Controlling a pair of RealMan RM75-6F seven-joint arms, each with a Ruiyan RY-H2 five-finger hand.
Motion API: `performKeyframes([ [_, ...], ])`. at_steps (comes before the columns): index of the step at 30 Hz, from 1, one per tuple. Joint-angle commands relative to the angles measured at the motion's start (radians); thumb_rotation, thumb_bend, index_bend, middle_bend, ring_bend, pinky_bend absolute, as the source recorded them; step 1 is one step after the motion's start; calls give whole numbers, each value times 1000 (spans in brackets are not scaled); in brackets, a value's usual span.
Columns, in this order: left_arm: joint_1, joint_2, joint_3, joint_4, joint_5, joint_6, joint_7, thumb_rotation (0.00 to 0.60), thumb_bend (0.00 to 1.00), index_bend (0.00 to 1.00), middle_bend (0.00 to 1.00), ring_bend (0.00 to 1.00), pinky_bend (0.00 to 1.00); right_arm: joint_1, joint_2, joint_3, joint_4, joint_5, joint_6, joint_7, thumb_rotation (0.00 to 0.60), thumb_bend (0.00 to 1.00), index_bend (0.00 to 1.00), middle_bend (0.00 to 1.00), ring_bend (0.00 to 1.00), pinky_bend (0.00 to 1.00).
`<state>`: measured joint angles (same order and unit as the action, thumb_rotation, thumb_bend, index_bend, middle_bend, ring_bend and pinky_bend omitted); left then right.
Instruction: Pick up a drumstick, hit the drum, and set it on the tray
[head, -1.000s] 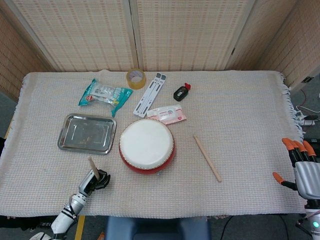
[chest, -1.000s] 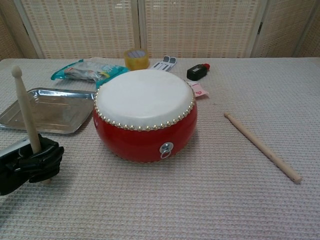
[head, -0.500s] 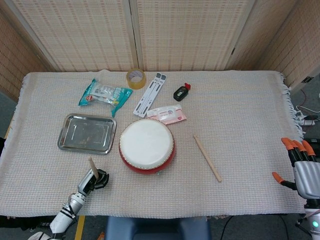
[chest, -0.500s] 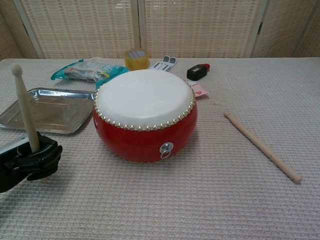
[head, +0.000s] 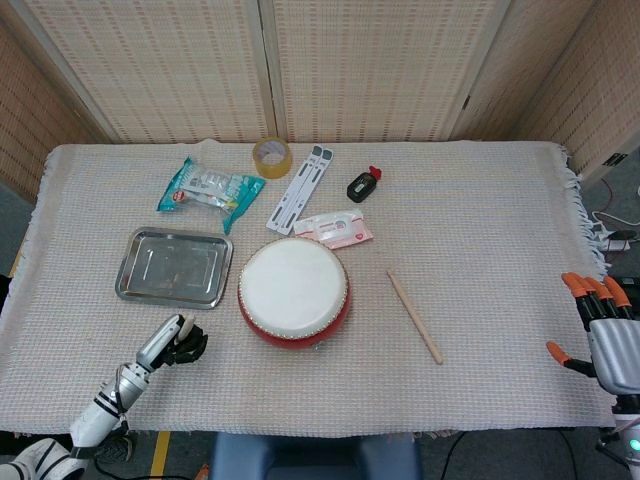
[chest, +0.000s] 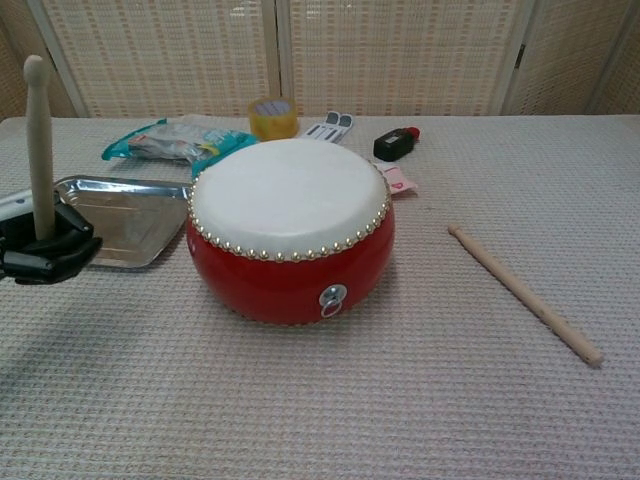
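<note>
- Head view: left robot hand (head: 177, 342) at the near left of the bench (head: 480, 240), fingers wrapped round a drumstick (head: 183, 322), of which only a pale stub shows from above.
- Just left of the red drum (head: 294, 291), near the front edge of the metal tray (head: 174, 267), clear of both.
- Second drumstick (head: 415, 316) flat on the cloth right of the drum, apart from it.
- Right robot hand (head: 601, 335) past the bench's right edge, orange-tipped fingers spread, holding nothing.
- Behind the drum: pink card (head: 334, 230), white folding stand (head: 300, 188), black bottle with a red cap (head: 362, 184), tape roll (head: 272, 156), teal snack packet (head: 207, 188).
- Chest view: left robot hand (chest: 42, 248) at the left edge, clamped on the lower end of the drumstick (chest: 38, 140), held nearly upright with the rounded tip on top.
- Tray (chest: 120, 222) right behind the hand; drum (chest: 290, 231) to its right, white skin facing up.
- Second drumstick (chest: 524, 292) lying diagonally on the cloth, right of the drum.
- Right robot hand outside this view.
</note>
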<state>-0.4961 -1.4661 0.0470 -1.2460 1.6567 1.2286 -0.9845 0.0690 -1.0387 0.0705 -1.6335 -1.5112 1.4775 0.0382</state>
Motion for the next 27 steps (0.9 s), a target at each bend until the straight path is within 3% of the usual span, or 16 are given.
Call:
performKeyframes([
  [1, -38, 86, -61, -80, -46, -25, 176, 600, 830, 1000, 1000, 1000, 1000, 1, 2, 0, 0, -1, -1, 0, 600, 182, 0, 85, 0, 35],
  [3, -49, 106, -91, -94, -76, -38, 299, 600, 828, 1000, 1000, 1000, 1000, 4, 4, 2, 1, -3, 0, 0, 600, 182, 0, 85, 0, 35],
  [5, -81, 112, -148, -80, -117, -55, 550, 600, 821, 1000, 1000, 1000, 1000, 12, 10, 11, 0, -10, 6, -12, 600, 182, 0, 85, 0, 35],
  [7, -100, 99, -181, -107, -174, -84, 712, 600, 814, 1000, 1000, 1000, 1000, 18, 19, 17, -8, -15, 7, -29, 600, 182, 0, 85, 0, 35],
  [16, -203, 20, -256, -115, -343, -216, 1066, 600, 802, 1000, 1000, 1000, 1000, 41, 37, 28, -35, -33, 4, -51, 600, 182, 0, 85, 0, 35],
  [27, -275, -39, -243, -39, -470, -296, 1394, 600, 796, 1000, 1000, 1000, 1000, 45, 34, 26, -27, -32, 5, -37, 600, 183, 0, 85, 0, 35],
])
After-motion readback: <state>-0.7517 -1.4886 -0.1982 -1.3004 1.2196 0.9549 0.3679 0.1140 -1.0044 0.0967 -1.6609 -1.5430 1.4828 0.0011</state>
